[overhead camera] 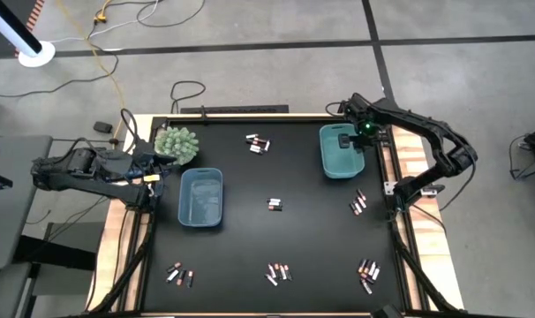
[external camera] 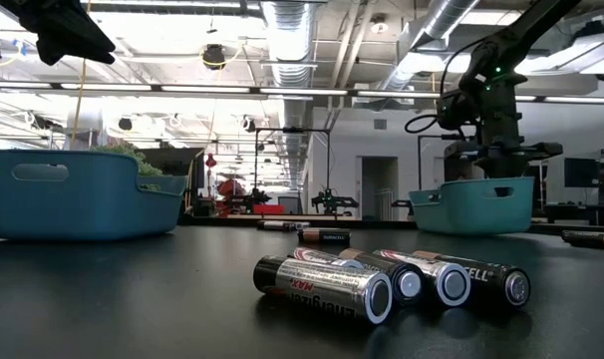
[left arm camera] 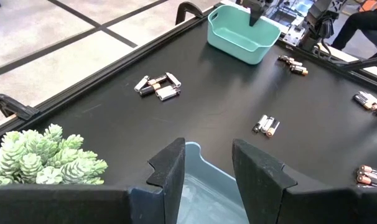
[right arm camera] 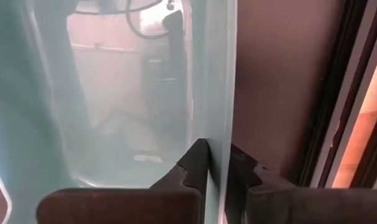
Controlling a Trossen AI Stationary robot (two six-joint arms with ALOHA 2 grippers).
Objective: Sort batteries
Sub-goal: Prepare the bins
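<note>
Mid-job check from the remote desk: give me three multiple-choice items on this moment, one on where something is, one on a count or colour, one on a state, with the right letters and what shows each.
1. Where is the right gripper?
A. over the centre batteries
B. at the teal bin
C. beside the plant

2. How many bins are on the table?
A. one
B. two
C. four

3. How do the right gripper's fingers stand to the teal bin's wall?
A. one on each side of it
B. both far above it
C. both under the bin

Answers:
1 B: the high view shows that arm's tip over the teal bin at the table's far right.
2 B: the teal bin and the blue bin are the only ones there.
3 A: the right wrist view shows the thin wall running down between the two fingertips.
</note>
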